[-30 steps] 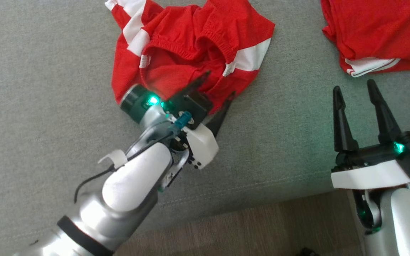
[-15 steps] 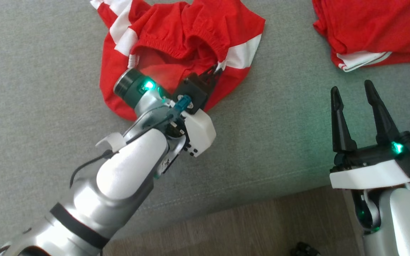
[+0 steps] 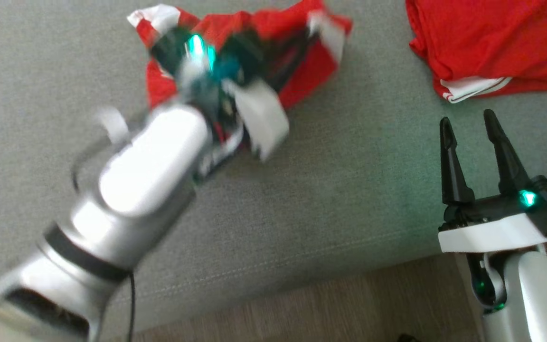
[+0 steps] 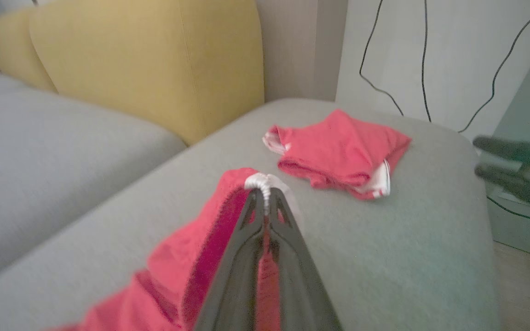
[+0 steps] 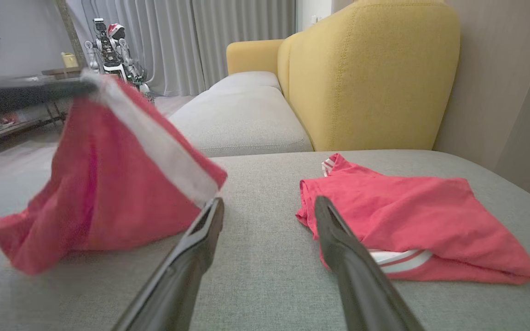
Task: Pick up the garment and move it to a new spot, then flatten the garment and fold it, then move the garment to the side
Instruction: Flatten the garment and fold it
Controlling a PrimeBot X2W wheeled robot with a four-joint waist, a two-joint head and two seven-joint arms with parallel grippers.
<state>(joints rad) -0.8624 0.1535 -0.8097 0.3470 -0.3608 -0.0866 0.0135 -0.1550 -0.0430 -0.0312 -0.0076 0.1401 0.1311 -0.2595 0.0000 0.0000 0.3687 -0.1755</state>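
Observation:
The garment (image 3: 311, 71) is a pair of red shorts with white side stripes, partly lifted off the grey sofa seat (image 3: 349, 199). My left gripper (image 4: 265, 195) is shut on its white-edged waistband, fingers pressed together around a bunched fold. From the right wrist the garment (image 5: 108, 184) hangs as a raised peak, its lower edge resting on the cushion. In the head view the left arm is blurred over the cloth. My right gripper (image 3: 466, 126) stands open over the seat's front right, holding nothing.
A second red garment (image 3: 487, 47) with white trim lies folded at the far right of the seat (image 5: 412, 216). Yellow backrest cushions (image 4: 145, 59) rise behind. The seat's front edge and wooden floor (image 3: 349, 304) lie below. Cables hang on the wall (image 4: 426, 59).
My left gripper closed on the waistband and is now lifting it up and away, pulling the shorts off the seat. The right gripper has stayed put; the camera drifted slightly.

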